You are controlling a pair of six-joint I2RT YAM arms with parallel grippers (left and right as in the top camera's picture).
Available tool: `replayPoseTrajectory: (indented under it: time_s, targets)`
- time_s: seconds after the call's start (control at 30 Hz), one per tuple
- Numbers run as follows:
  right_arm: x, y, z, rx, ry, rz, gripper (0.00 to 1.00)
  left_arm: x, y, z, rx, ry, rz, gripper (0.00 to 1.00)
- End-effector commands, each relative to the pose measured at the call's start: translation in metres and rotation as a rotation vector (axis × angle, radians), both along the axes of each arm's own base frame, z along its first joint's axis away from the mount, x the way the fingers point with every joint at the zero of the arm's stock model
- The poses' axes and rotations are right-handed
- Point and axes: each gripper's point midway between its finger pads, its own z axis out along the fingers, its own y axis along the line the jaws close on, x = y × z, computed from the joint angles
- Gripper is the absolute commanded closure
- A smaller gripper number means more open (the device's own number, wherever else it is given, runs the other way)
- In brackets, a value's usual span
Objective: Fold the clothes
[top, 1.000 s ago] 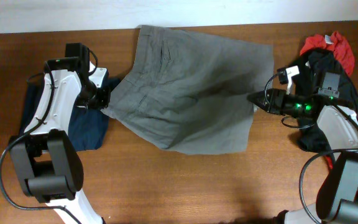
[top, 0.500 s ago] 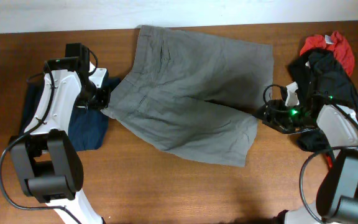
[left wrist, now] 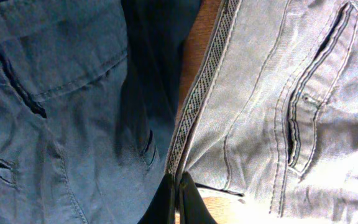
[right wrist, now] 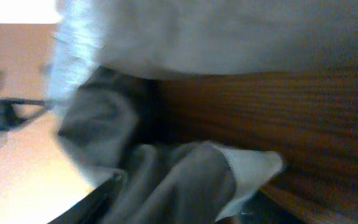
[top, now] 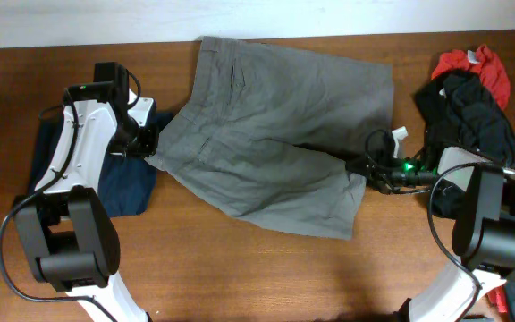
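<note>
The grey shorts (top: 275, 134) lie spread across the middle of the table, waistband to the left and legs to the right. My left gripper (top: 149, 147) is shut on the waistband's lower corner. In the left wrist view its fingertips (left wrist: 176, 186) pinch the patterned waistband edge (left wrist: 197, 93). My right gripper (top: 358, 166) is at the hem of the near leg. In the blurred right wrist view its jaws (right wrist: 179, 200) stand apart with grey cloth (right wrist: 166, 180) bunched between them. A pale lining flap (right wrist: 253, 165) sticks out at the right.
A dark navy garment (top: 125, 183) lies under my left arm, beside the waistband, and fills the left half of the left wrist view (left wrist: 55, 93). Black and red garments (top: 472, 98) are piled at the right, behind my right arm. Bare wood (top: 266, 268) runs along the front.
My right gripper dropped toward the front and drew back right. It then moved left onto the near leg's hem, which now lies lower. The left arm has not moved.
</note>
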Motion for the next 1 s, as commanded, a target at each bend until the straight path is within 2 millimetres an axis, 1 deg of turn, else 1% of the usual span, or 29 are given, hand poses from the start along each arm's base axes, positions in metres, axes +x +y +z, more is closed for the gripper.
replayPoseTrajectory:
  time_s: [0.0,0.03,0.07,0.1,0.23,0.27,0.33,0.37,0.43,0.5,0.53,0.57,0.6,0.73,0.77,0.8,0.83,0.9,0.97]
  targets:
    - [0.002,0.030,0.057,0.337,-0.225,0.091,0.65,0.001,0.003,0.008,0.017,-0.016,0.011,1.00]
    - [0.003,0.031,0.070,0.394,-0.265,0.096,0.71,0.001,0.003,0.008,0.017,-0.016,0.011,1.00]
    - [0.003,0.031,0.080,0.433,-0.291,0.100,0.75,0.001,0.003,0.008,0.017,-0.017,0.011,1.00]
    - [0.004,0.030,0.088,0.453,-0.307,0.102,0.76,0.001,0.003,0.008,0.017,-0.017,0.011,1.00]
    - [0.004,0.031,0.106,0.440,-0.348,0.116,0.75,0.001,0.003,0.008,0.017,-0.017,0.011,1.00]
    - [0.005,0.031,0.112,0.430,-0.377,0.123,0.73,0.001,0.003,0.008,0.017,-0.017,0.011,1.00]
    - [0.005,0.030,0.123,0.402,-0.454,0.145,0.56,0.001,0.003,0.008,0.017,-0.016,0.011,1.00]
    - [0.007,0.029,0.123,0.357,-0.471,0.148,0.47,0.001,0.003,0.008,0.017,-0.016,0.011,1.00]
    - [0.012,0.024,0.111,0.199,-0.452,0.135,0.44,0.001,0.003,0.008,0.017,-0.016,0.011,1.00]
    - [0.014,0.017,0.101,0.071,-0.430,0.121,0.44,0.001,0.003,0.008,0.017,-0.016,0.011,1.00]
    - [0.015,0.014,0.098,0.022,-0.423,0.115,0.46,0.001,0.003,0.008,0.017,-0.016,0.011,1.00]
    - [0.015,0.012,0.099,-0.011,-0.422,0.111,0.56,0.001,0.003,0.008,0.017,-0.016,0.011,1.00]
    - [0.015,0.010,0.103,-0.022,-0.434,0.107,0.59,0.001,0.003,0.008,0.017,-0.017,0.011,1.00]
    - [0.015,0.001,0.123,-0.043,-0.492,0.085,0.59,0.001,0.003,0.008,0.017,-0.017,0.011,1.00]
    - [0.015,-0.003,0.127,-0.051,-0.503,0.075,0.54,0.001,0.003,0.008,0.017,-0.017,0.011,1.00]
    - [0.015,-0.008,0.130,-0.062,-0.510,0.061,0.45,0.001,0.003,0.008,0.017,-0.017,0.011,1.00]
    - [0.014,-0.013,0.132,-0.068,-0.510,0.049,0.40,0.001,0.003,0.008,0.017,-0.017,0.011,1.00]
    - [0.011,-0.025,0.127,-0.100,-0.473,0.012,0.38,0.001,0.003,0.008,0.017,-0.017,0.011,1.00]
    - [0.006,-0.039,0.113,-0.164,-0.389,-0.028,0.34,0.001,0.003,0.008,0.017,-0.016,0.011,1.00]
